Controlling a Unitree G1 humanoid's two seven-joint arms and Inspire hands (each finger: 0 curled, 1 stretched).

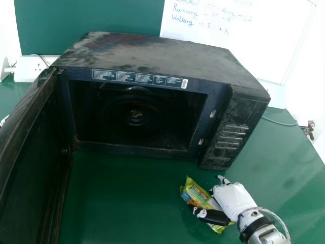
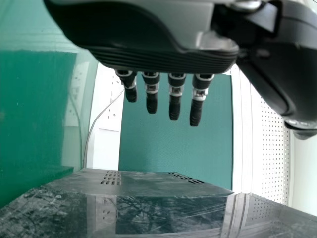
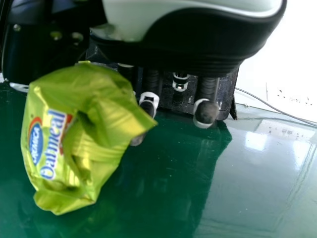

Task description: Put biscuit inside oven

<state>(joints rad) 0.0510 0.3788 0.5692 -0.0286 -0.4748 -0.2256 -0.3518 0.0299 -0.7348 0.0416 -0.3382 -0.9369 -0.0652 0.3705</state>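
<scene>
Nearest the camera, at the lower right of the head view, the robot's right hand (image 1: 231, 198) has its thumb and fingers closed round the biscuit packet (image 1: 195, 192). Thumb on one side and fingers on the other make a pinch across the wrapper, which probably suits something crinkly and easily crushed: enough hold to carry it, without pressing hard on what is inside. One end of the packet pokes out past the grip toward the oven (image 1: 167, 56), and that seems useful, since this end could go in first while the knuckles keep clear of the frame. Whether the packet's underside touches the green table (image 1: 122, 198) I cannot tell. It is outside the oven, just in front of the corner below the control panel (image 1: 233, 132), so the next move likely calls for a lift and a sweep toward the robot's left, to line up with the dark cavity (image 1: 137, 112). Coming straight forward would risk bumping that panel, or catching the wrapper on the opening's edge. Farther across, the door (image 1: 30, 152) is swung wide on the left side, leaving the mouth free for an approach from the front. The left hand (image 2: 176, 96) is empty, its fingers loosely extended near the oven's casing, perhaps parked there to leave the right one room.
</scene>
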